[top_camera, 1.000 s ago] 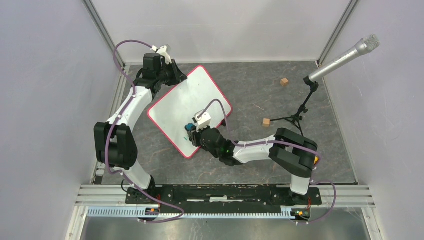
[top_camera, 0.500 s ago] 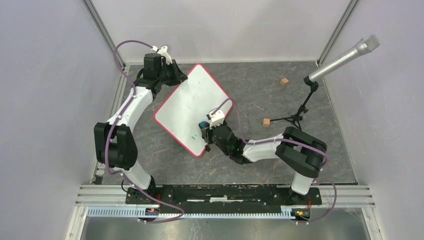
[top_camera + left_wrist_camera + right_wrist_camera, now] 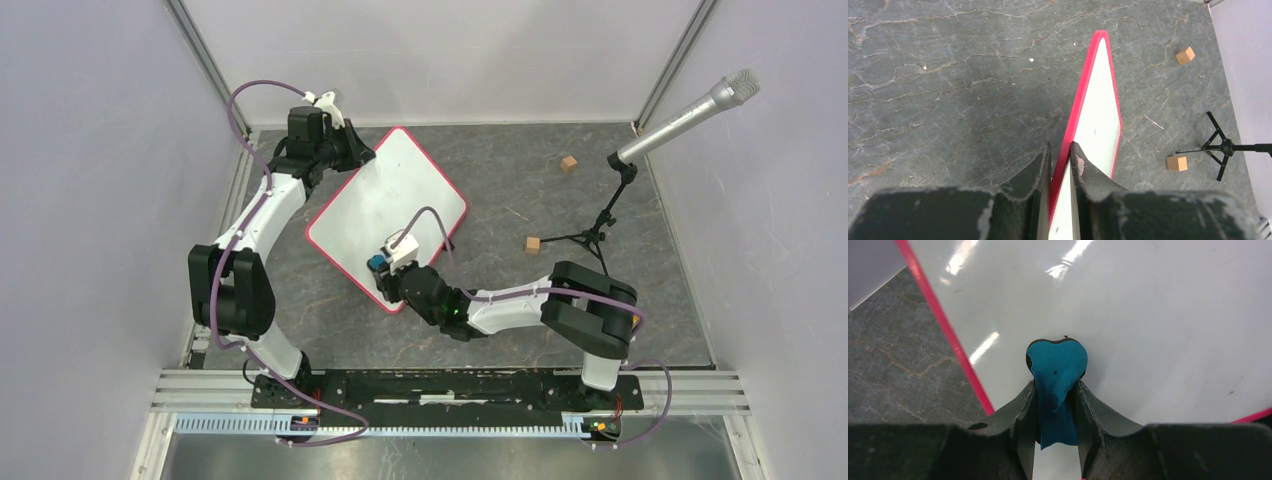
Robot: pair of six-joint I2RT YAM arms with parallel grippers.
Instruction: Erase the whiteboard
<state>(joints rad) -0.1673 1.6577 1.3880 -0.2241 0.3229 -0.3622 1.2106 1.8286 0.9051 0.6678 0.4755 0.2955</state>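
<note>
- Whiteboard (image 3: 405, 190) sits askew on table (image 3: 520, 170), left of centre.
- Left gripper (image 3: 1061, 146): jaws clamped tight on board's red rim.
- Right gripper (image 3: 1056, 385): pinches blue eraser (image 3: 1058, 362), pad pressed on board near lower corner.
- We find surface white, with faint specks only; we judge erasing nearly complete.
- No legible writing, brand or label.
</note>
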